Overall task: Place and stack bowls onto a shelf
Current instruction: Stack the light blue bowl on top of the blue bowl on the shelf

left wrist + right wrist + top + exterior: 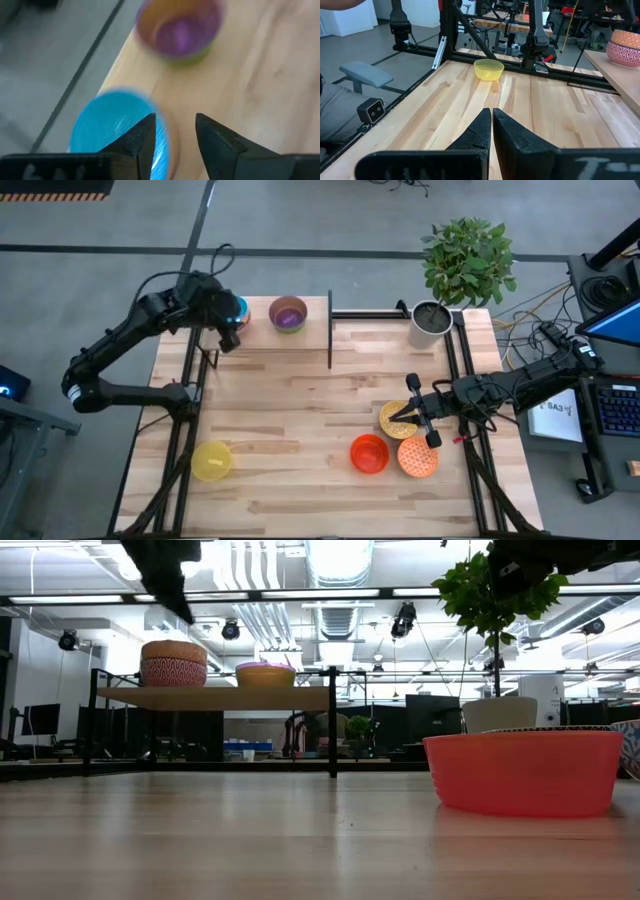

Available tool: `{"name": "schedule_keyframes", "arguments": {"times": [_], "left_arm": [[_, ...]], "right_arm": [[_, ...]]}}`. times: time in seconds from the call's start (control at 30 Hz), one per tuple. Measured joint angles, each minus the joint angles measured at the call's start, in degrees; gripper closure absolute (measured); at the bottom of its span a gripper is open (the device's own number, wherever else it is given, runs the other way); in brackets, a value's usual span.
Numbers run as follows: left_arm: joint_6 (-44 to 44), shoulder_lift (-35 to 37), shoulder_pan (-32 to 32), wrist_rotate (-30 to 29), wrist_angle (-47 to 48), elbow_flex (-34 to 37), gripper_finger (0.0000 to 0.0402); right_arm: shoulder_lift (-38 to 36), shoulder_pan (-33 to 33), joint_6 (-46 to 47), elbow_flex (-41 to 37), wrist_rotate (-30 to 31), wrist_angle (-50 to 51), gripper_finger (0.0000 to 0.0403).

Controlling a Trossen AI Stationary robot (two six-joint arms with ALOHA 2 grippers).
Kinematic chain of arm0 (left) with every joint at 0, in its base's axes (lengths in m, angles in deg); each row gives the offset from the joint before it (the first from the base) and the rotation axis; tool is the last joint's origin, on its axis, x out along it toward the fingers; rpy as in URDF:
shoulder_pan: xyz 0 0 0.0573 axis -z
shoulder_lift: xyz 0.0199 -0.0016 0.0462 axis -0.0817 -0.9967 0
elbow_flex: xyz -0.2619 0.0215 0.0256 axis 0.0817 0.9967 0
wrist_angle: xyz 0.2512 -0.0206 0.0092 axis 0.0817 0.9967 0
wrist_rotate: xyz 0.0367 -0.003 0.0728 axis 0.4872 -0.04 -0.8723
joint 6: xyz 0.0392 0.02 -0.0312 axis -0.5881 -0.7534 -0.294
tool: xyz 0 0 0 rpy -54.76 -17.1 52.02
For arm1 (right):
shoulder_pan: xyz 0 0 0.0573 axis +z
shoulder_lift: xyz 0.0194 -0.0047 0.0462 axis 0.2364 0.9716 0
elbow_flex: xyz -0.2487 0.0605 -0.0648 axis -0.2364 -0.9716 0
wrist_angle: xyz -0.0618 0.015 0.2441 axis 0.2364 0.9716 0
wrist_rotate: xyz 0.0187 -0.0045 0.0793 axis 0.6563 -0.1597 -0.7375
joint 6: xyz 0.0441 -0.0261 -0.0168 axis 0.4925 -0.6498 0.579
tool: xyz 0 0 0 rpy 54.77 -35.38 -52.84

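Observation:
My left gripper [231, 338] [174, 135] is open and hovers over the shelf's [300, 335] left end. One finger is above the inside of the light blue bowl [240, 309] [112, 127], the other outside its rim. That bowl sits in the patterned bowl [172, 671]. In the low view the gripper [180, 595] hangs clear above this stack. The purple bowl [288, 313] [181, 30] rests in another bowl beside it on the shelf. My right gripper [408, 418] [492, 117] is shut, above the speckled yellow bowl [393, 420]. The speckled orange bowl [418, 457], red-orange bowl [369, 453] and yellow bowl [211, 461] [488, 69] stand on the table.
A white plant pot [432, 323] with a green plant stands at the table's far right corner. The shelf's black frame post [330, 330] rises mid-table at the far side. Bare tabletop [290, 420] lies between the yellow bowl and the right-hand group.

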Motion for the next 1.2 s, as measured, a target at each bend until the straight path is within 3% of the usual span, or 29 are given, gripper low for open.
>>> {"name": "schedule_keyframes", "arguments": {"times": [0.07,0.33,0.47,0.67,1.2], "left_arm": [[-0.62,2.36,0.12,2.92,-4.68,1.95,0.0290],[-1.12,11.75,-0.20,1.99,-25.10,16.52,0.0350],[-1.12,13.48,-0.78,1.86,-30.99,22.37,0.0364],[-0.89,12.84,-3.11,1.81,-32.65,25.75,0.0365],[1.72,11.92,-4.61,2.12,-30.64,26.01,0.0365]], "right_arm": [[0.00,0.00,0.00,0.00,0.00,0.00,0.0394],[0.02,0.00,-0.02,0.00,0.00,0.09,0.0394],[0.02,-0.01,0.00,0.02,0.00,0.13,0.0394],[0.02,-0.02,0.71,0.02,0.02,0.13,0.0394],[0.02,0.00,0.90,0.02,0.02,0.15,0.0394]]}}
